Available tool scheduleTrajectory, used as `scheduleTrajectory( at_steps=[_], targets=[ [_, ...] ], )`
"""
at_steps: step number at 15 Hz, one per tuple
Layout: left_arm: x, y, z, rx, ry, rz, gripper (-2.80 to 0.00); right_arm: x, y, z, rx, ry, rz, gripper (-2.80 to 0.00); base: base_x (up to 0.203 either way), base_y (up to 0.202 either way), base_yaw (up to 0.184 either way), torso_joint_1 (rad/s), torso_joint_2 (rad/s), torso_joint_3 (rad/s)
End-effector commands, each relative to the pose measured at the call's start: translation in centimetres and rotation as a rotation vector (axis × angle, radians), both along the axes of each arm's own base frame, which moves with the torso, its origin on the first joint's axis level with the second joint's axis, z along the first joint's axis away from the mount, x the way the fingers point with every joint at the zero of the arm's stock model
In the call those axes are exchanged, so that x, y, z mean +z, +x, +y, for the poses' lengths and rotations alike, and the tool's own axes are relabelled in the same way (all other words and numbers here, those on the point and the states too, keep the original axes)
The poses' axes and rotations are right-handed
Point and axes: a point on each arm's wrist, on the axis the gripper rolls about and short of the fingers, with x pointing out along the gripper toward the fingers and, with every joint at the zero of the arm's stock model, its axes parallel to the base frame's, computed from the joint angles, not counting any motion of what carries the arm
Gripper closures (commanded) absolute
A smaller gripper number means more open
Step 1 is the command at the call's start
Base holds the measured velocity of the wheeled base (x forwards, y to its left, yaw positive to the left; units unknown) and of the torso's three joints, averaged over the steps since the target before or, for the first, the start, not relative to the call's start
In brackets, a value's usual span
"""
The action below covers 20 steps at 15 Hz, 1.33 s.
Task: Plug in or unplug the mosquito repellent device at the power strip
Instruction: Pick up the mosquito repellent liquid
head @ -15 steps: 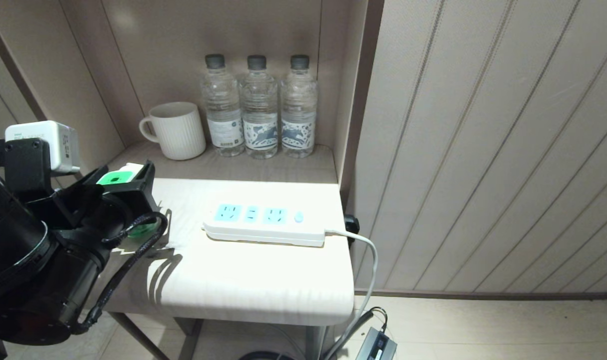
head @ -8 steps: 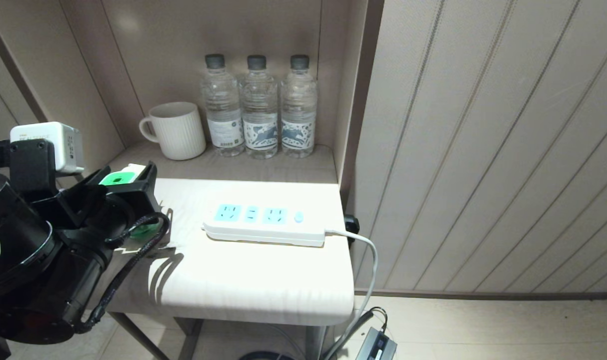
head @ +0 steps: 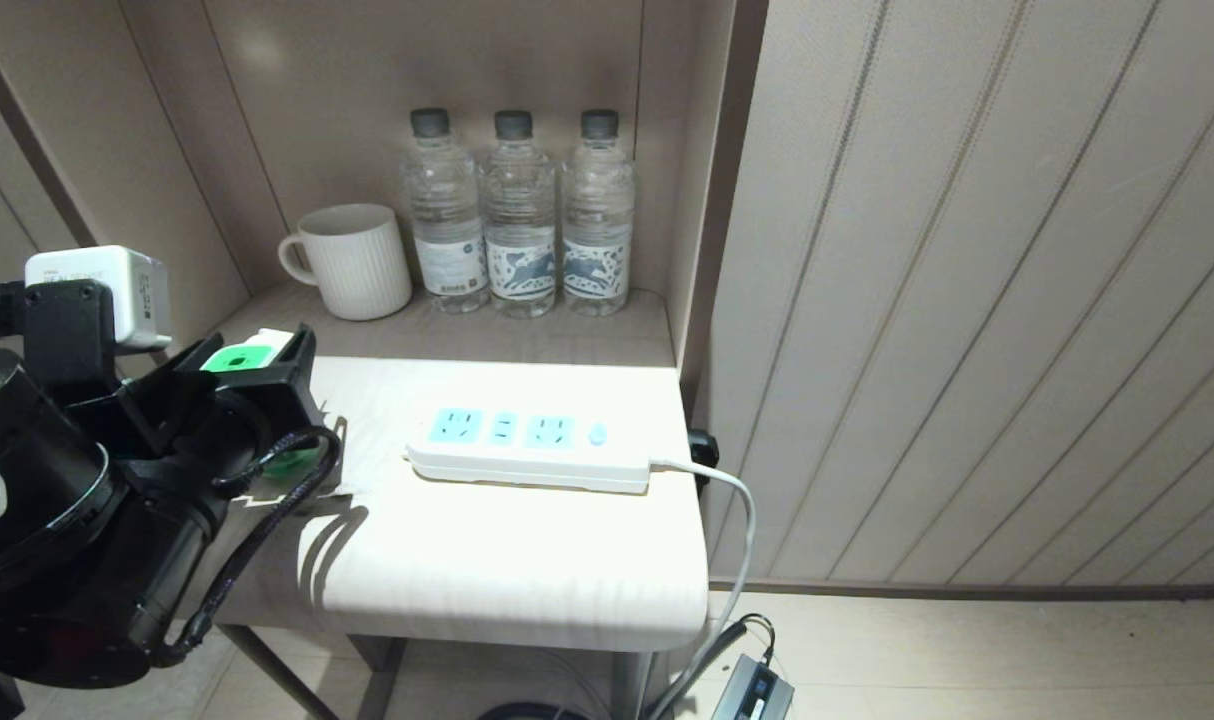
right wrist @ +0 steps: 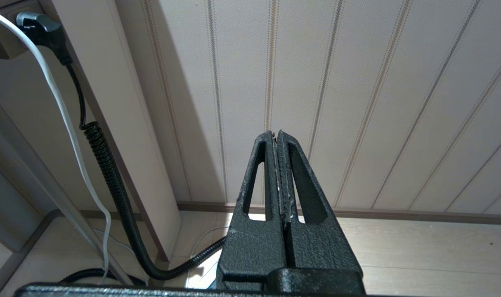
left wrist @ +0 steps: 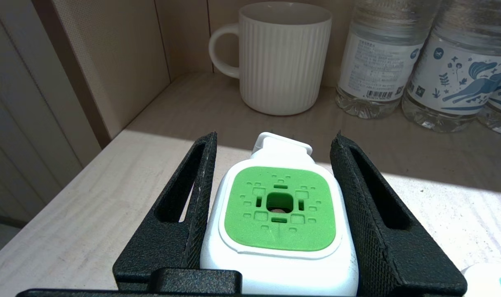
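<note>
At the table's (head: 487,560) left edge, the left gripper (left wrist: 275,165) clamps the mosquito repellent device (left wrist: 277,214) between both fingers, its green cap face up. Only the left wrist view shows that cap whole; the head view catches a green sliver (head: 235,357). The power strip (head: 527,450) lies toward the right edge, bare tabletop between it and the device. The right gripper (right wrist: 277,138), pressed closed, hangs off the table toward the wall.

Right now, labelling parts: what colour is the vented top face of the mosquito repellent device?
Bright green, framed by a white casing; the mosquito repellent device shows best in the left wrist view.
</note>
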Motion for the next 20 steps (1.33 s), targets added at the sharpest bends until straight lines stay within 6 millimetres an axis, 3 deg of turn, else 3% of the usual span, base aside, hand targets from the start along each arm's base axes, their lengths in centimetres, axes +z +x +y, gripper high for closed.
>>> scheduleTrajectory(
  at_steps=[1, 20],
  targets=[
    [0.01, 0.05, -0.02, 0.004, -0.003, -0.003, 0.0, 0.01, 0.0, 0.0, 0.0, 0.0, -0.001, 0.0, 0.0, 0.0, 0.0, 0.0, 0.0, 0.0],
    [-0.03, 0.27, -0.18, 0.008, -0.008, -0.003, 0.0, 0.01, 0.0, 0.0, 0.0, 0.0, -0.001, 0.0, 0.0, 0.0, 0.0, 0.0, 0.0, 0.0]
  ],
)
